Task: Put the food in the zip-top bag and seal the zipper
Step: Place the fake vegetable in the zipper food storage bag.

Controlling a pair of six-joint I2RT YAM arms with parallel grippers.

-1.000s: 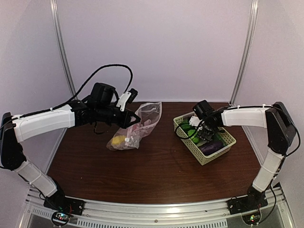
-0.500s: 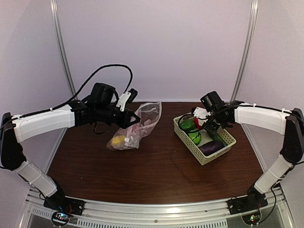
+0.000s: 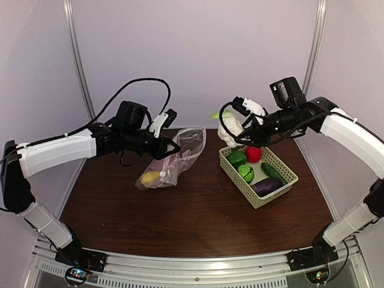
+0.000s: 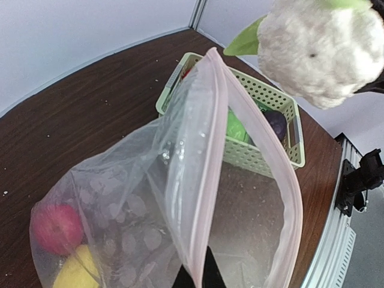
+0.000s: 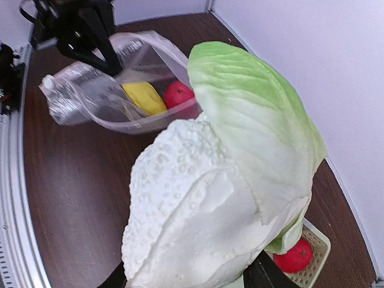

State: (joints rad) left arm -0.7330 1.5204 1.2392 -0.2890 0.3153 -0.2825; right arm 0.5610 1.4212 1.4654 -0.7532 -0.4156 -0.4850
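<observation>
**Left hand.** The left hand (image 4: 195, 276) is clenched on the near lip of the zip-top bag (image 4: 120, 228), pinching the zipper (image 4: 222, 120) between its fingertips. The far lip bows away from the pinched one, so the mouth stands open toward the basket (image 3: 237, 179). The bag's lower end rests on the desk (image 3: 198, 222). Its mouth end is lifted.

**Right hand.** The right hand (image 3: 240, 129) is grasping the cauliflower (image 3: 229, 127) and holds it in the air over the far left corner of the basket. In the left wrist view the cauliflower (image 4: 318, 48) sits above and beyond the open mouth, apart from both lips.

**Contents.**
- Inside the bag, at its low end: a red-pink ball (image 4: 57, 228) touching a yellow piece (image 4: 78, 273).
- Inside the basket: two green round pieces (image 3: 237, 158), a red ball (image 3: 253, 154), a cucumber (image 3: 273, 172) and an eggplant (image 3: 264, 187).

**Clearances.** A strip of open desk separates the bag from the basket. A wider stretch of desk lies between both items and the arm bases. The basket's right corner sits near the desk's right edge.

**Obstructed detail.**
- In the right wrist view the cauliflower fills the middle of the frame. Only dark finger stubs show at the bottom edge.
- The left fingertips show at the bottom of the left wrist view.
- In that view, part of the basket is seen only through the crinkled plastic.
</observation>
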